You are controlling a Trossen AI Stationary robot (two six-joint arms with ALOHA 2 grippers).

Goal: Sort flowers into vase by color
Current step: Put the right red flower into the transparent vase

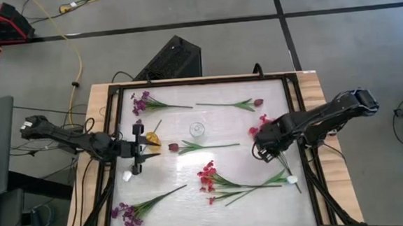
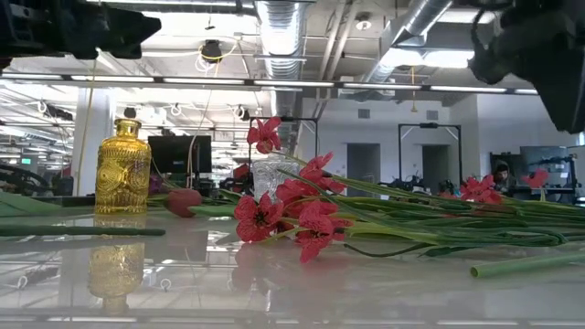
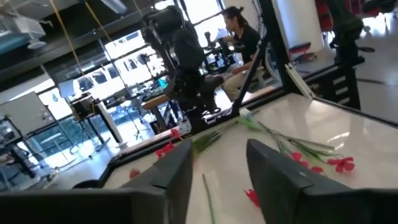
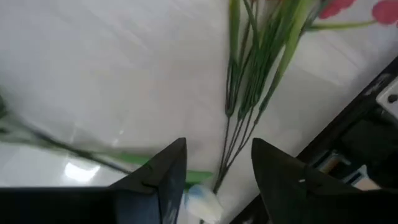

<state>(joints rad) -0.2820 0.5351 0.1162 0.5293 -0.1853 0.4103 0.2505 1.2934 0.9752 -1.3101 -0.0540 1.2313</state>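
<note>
Flowers lie flat on the white table top: purple sprigs, maroon buds, red-pink clusters and white buds. A yellow vase and a clear glass vase stand upright mid-table. My left gripper hovers open beside the yellow vase, pointing level toward the table's right. My right gripper points down, open, above green stems and a white bud.
A dark frame borders the table top. A black box and cables lie on the floor past the far edge. A person sits in the room beyond the table's right side.
</note>
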